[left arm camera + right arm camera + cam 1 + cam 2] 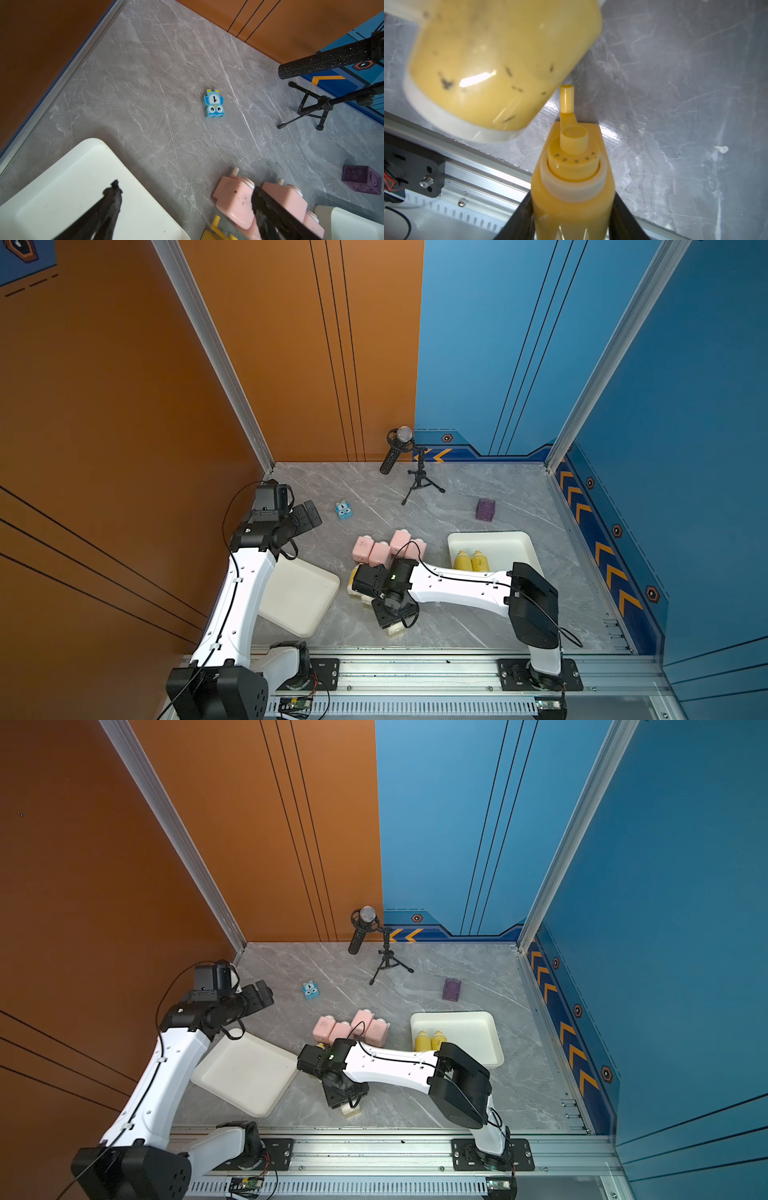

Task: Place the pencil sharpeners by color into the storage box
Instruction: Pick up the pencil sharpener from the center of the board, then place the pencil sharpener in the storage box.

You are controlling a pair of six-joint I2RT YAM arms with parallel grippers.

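My right gripper [572, 209] is shut on a yellow pencil sharpener [573, 182], its crank end pointing away from the camera. A second yellow sharpener [496, 62] looms blurred beside it. In both top views the right wrist [390, 605] covers these near the front middle, and only yellow and cream edges [354, 584] show. Several pink sharpeners [388, 549] [351, 1029] [232, 197] cluster just behind. Two yellow ones [469, 561] [430, 1041] stand in the right storage box [490, 536] [453, 1015]. My left gripper [309, 514] [185, 194] hangs open and holds nothing, above the left box [299, 597] [72, 187].
A small blue cube with cartoon eyes [343, 510] [214, 104] lies at the back left. A dark purple cube [485, 509] [361, 178] sits at the back right. A microphone on a tripod [417, 472] stands by the back wall. The metal rail [415, 672] runs along the front.
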